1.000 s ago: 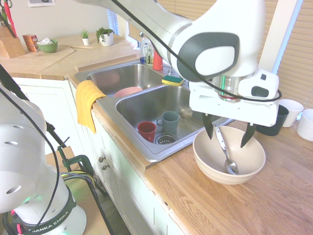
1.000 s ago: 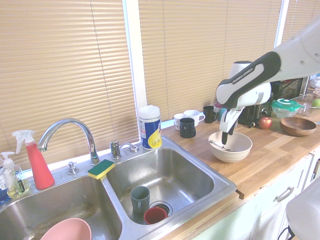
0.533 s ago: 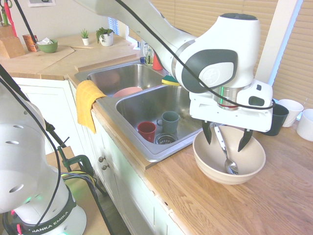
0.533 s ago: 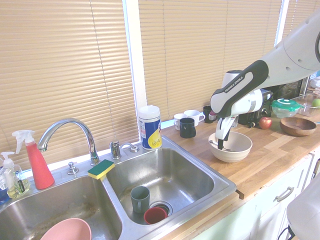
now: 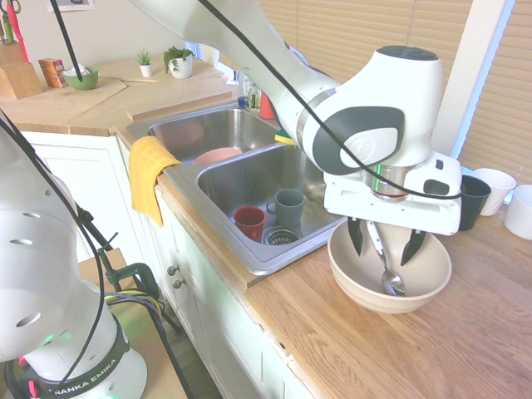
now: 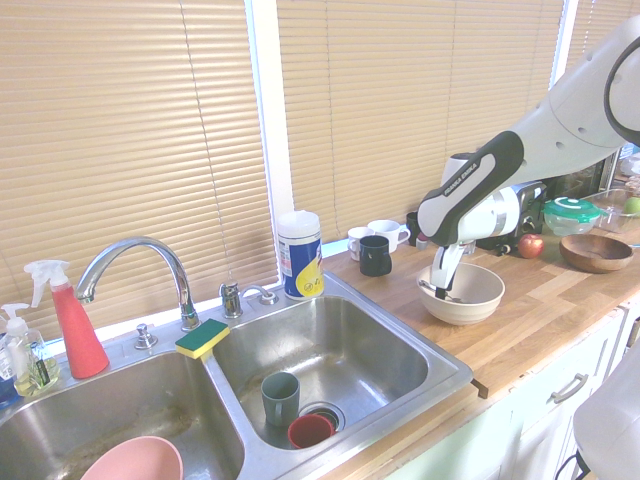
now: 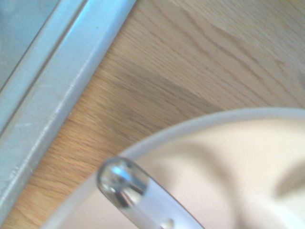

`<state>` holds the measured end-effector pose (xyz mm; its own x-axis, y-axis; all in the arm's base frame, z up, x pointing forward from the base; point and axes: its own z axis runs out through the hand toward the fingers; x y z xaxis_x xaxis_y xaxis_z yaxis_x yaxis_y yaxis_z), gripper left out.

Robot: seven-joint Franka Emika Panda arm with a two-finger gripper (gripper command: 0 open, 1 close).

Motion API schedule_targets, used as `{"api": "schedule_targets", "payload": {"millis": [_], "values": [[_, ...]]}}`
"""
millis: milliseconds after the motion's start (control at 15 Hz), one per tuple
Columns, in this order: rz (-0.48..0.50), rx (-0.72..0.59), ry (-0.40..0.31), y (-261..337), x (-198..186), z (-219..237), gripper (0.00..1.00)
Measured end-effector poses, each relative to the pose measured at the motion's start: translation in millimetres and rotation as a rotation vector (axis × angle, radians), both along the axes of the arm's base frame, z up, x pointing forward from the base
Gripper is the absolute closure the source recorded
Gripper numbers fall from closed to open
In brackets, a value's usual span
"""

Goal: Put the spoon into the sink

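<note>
Spoon (image 5: pixel 384 259) lay in beige bowl (image 5: pixel 347 273), handle against rim, beside sink (image 5: pixel 259 265). Gripper (image 5: pixel 381 243) fingers stood wide apart astride handle, holding nothing. Best to centre, close squarely, then lift clear of rim. Handle's lower part was cut off in wrist view.

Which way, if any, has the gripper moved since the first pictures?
Yes: the gripper has come down lower over the bowl, its fingertips still above the rim.
</note>
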<state>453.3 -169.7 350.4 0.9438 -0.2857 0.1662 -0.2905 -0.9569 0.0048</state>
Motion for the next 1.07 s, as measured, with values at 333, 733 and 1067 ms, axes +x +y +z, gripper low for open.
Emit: {"api": "schedule_targets", "payload": {"millis": [333, 733, 1067], "values": [[0.007, 0.008, -0.003, -5.7, -0.5, -0.2, 1.00], [0.008, 0.009, -0.005, -9.8, -1.4, 0.2, 1.00], [0.015, 0.010, -0.005, -6.3, -0.1, 0.3, 1.00]]}}
